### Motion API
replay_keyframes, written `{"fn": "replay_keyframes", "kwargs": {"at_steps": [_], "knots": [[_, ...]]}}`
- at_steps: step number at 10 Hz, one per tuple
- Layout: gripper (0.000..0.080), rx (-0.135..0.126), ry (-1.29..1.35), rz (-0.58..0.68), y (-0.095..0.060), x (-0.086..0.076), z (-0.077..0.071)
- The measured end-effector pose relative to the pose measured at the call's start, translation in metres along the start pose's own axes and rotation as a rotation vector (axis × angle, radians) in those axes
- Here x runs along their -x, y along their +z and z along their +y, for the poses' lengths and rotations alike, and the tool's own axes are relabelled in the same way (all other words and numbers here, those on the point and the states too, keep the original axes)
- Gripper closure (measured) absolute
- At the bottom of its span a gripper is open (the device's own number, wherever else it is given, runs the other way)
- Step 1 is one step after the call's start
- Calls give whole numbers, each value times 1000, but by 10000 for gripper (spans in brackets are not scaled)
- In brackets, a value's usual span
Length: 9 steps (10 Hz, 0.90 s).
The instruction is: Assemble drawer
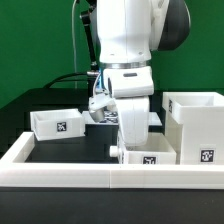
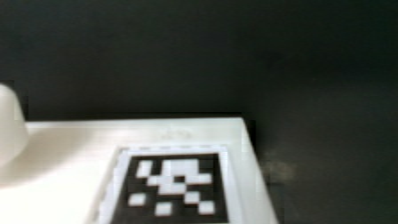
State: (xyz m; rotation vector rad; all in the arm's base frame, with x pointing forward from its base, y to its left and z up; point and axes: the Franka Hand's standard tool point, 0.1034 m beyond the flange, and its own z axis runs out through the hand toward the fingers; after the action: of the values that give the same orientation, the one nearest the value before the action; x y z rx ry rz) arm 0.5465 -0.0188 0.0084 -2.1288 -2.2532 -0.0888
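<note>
Directly beneath the tool (image 1: 127, 143), a small open-top tray (image 1: 150, 156) of the drawer sits on the black worktop (image 1: 60, 150), its tag (image 1: 152, 160) facing the exterior camera. The tool's lower end drops behind this tray's rim, on the exterior view's left of it, so its fingertips are hidden; I cannot tell whether it is open, closed or gripping anything. The wrist view is blurred and close. It shows a flat white surface (image 2: 89, 140) carrying a black-and-white tag (image 2: 175, 185), with bare worktop (image 2: 196, 50) past its edge and a rounded white shape (image 2: 7, 125) at the frame's border that cannot be identified. Just in front of the tool and tray runs the low white wall (image 1: 90, 172). Farther out, toward the exterior view's left of the tool, a second tray (image 1: 58, 123) lies apart on the worktop. On the opposite side of the tool stands the tall housing (image 1: 195, 125), open at the top, with a tag low on its front.
</note>
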Motion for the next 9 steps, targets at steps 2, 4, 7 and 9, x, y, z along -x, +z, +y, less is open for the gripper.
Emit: {"fn": "replay_keyframes", "kwargs": {"at_steps": [2,4,7,9], "knots": [[757,0,-3,-1,-1,1,-1],[757,3,-5,-2,-4,-2,1],[757,-4,1,0,-4,-7,1],[757,-2,13,1,-3,-7,0]]}}
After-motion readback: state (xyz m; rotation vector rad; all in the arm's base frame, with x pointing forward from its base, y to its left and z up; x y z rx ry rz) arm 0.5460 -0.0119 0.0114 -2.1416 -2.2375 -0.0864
